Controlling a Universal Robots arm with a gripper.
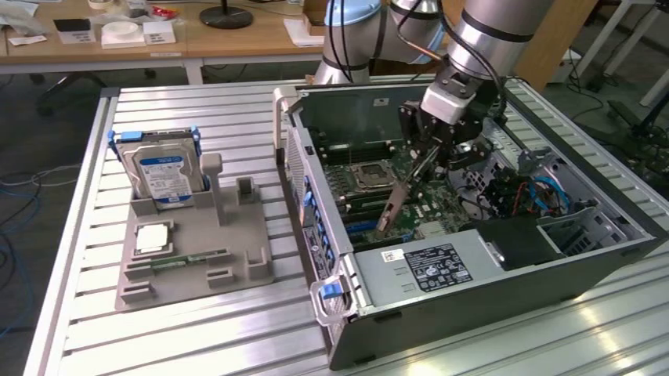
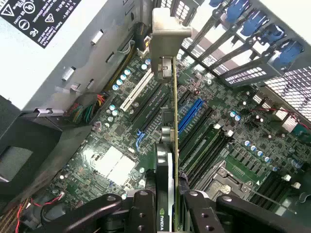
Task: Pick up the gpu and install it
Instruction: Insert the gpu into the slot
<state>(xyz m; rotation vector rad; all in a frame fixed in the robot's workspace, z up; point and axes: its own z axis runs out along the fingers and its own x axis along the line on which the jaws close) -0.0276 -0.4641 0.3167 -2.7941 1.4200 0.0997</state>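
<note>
My gripper (image 1: 432, 155) is shut on the gpu (image 1: 395, 205), a thin card hanging tilted inside the open computer case (image 1: 313, 235), just above the green motherboard (image 1: 434, 215). In the wrist view the gpu (image 2: 173, 121) shows edge-on between my two black fingers (image 2: 141, 206). Its pale metal bracket (image 2: 167, 36) points toward the case's rear slot openings (image 2: 243, 73). The card's lower edge hovers over the row of expansion slots, near the blue slot (image 2: 192, 114) and the white slot (image 2: 136, 94). I cannot tell whether it touches a slot.
The power supply (image 1: 428, 266) takes up the case's near end, with wire bundles (image 1: 533, 196) beside it. At the exterior view's left, a grey fixture (image 1: 193, 254) holds a silver hard drive (image 1: 162, 172), a processor chip (image 1: 153, 237) and a green memory stick (image 1: 188, 260).
</note>
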